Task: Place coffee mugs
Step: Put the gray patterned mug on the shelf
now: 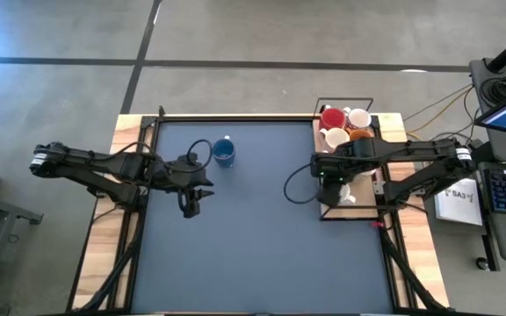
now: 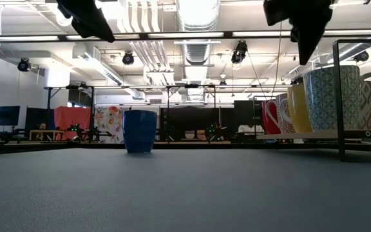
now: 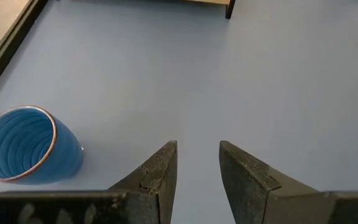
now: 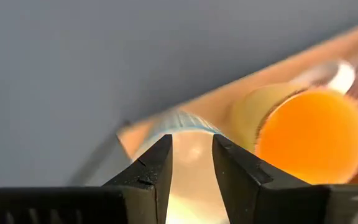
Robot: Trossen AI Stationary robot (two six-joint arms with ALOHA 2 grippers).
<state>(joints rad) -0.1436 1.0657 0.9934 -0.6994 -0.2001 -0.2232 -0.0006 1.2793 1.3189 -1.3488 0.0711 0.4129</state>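
Progress: one blue mug (image 1: 224, 155) stands alone on the dark mat (image 1: 262, 254); by my reading it is the only one set out, and the rest are yet to be moved.

Right pincer: the right gripper (image 4: 190, 163) hangs over the rack's near end, fingers parted with a clear gap, nothing between them.

Nearest mug: a pale patterned mug (image 4: 188, 146) sits directly beneath that gap, its rim showing between the fingertips; whether a finger touches the rim I cannot tell.

Next mug: an orange-lined mug (image 4: 312, 134) stands just beside the patterned one, off to one side of the fingers.

Farther mugs: a red mug (image 1: 331, 118) and a white mug (image 1: 359, 117) wait beyond the right gripper at the far end of the wire rack (image 1: 319, 213), more crowded by them.

Left pincer: the left gripper (image 3: 197, 163) hovers over bare mat, fingers apart and empty.

Placed mug: the blue mug stands upright near the left gripper, off to its side and apart from it.
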